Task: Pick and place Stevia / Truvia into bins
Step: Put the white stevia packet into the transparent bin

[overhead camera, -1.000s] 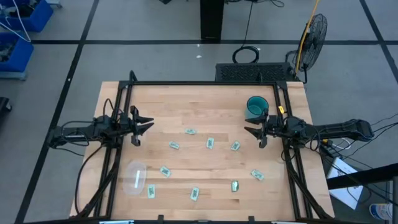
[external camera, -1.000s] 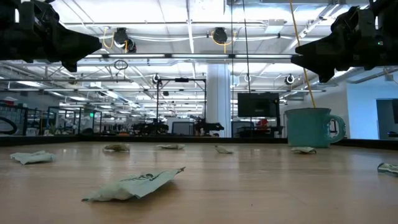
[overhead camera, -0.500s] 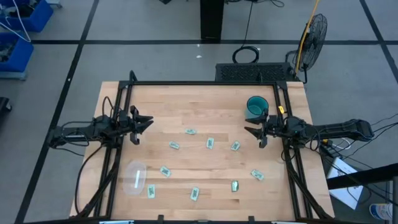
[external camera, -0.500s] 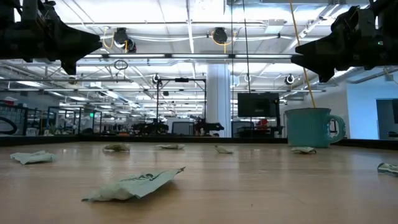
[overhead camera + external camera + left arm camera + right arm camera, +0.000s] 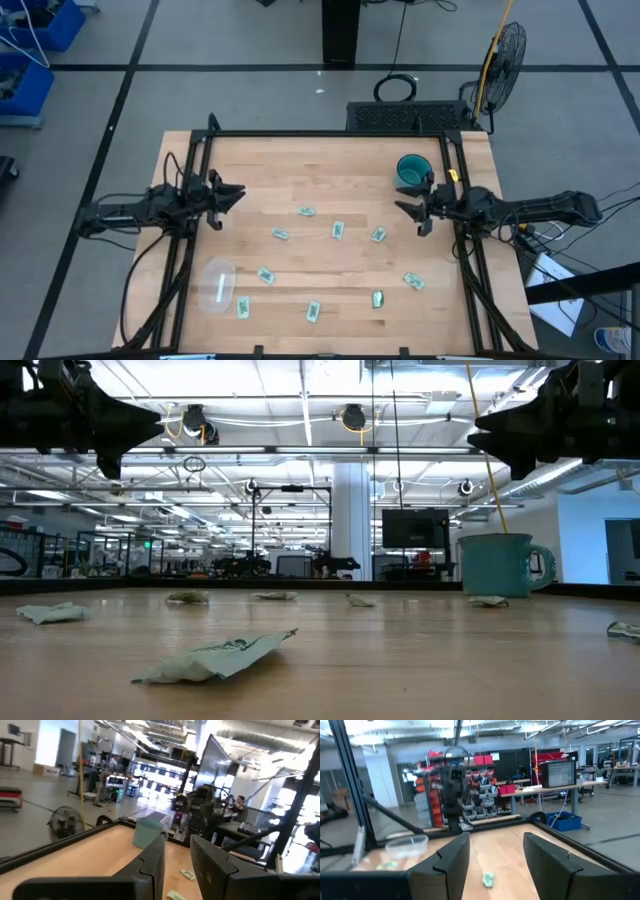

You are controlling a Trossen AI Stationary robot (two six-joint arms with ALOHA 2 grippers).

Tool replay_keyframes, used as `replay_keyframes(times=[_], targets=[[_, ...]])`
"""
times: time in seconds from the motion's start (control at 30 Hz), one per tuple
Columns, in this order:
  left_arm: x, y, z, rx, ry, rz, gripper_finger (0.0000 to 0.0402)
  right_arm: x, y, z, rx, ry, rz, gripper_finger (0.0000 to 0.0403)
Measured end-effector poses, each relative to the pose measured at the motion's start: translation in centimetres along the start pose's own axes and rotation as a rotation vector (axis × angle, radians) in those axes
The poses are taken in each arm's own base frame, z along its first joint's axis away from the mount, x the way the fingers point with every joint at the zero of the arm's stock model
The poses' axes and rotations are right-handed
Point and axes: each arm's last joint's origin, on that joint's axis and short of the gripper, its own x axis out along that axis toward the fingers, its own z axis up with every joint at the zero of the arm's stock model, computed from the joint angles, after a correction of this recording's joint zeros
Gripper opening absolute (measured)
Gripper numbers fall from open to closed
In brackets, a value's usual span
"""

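Several small pale green and white sachets lie flat and scattered over the middle and near part of the wooden table; one lies close to the low camera. The clear oval tub sits near the table's near-left corner and also shows in the right wrist view. My left gripper hovers open above the table's left side, well clear of the sachets. My right gripper hovers open on the right side, just near of the teal cup. Both hang high in the low view.
A teal cup with a handle stands near the far-right corner. Black frame rails run along the table's far, left and right edges. Bare wood lies between the two grippers and along the far side.
My right gripper has risen a little. My left gripper has turned slightly and hardly moved otherwise. The sachets, the tub and the cup have stayed where they were.
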Motion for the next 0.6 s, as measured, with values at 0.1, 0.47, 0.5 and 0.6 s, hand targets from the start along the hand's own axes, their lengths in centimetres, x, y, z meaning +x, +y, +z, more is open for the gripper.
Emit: replay_keyframes(times=[0.1, 0.47, 0.5, 0.6], targets=[[0.2, -0.2, 1.5, 0.049, 0.089, 0.085, 0.0099, 0.2, 0.0, 0.0, -0.047, -0.006, 0.001, 0.0181], [4.6, -1.1, 0.9, 0.134, 0.718, 0.207, 0.0099, 0.8, 0.0, -0.4, -0.212, 0.014, -0.022, 0.0181], [5.1, -1.2, 0.1, 0.132, 0.779, 0.187, 0.0099, 0.8, 0.0, -0.4, -0.220, 0.018, -0.035, 0.0181], [6.3, -1.4, -1.9, 0.129, 0.906, 0.150, 0.0099, 0.8, -0.1, -0.6, -0.226, 0.035, -0.067, 0.0181]])
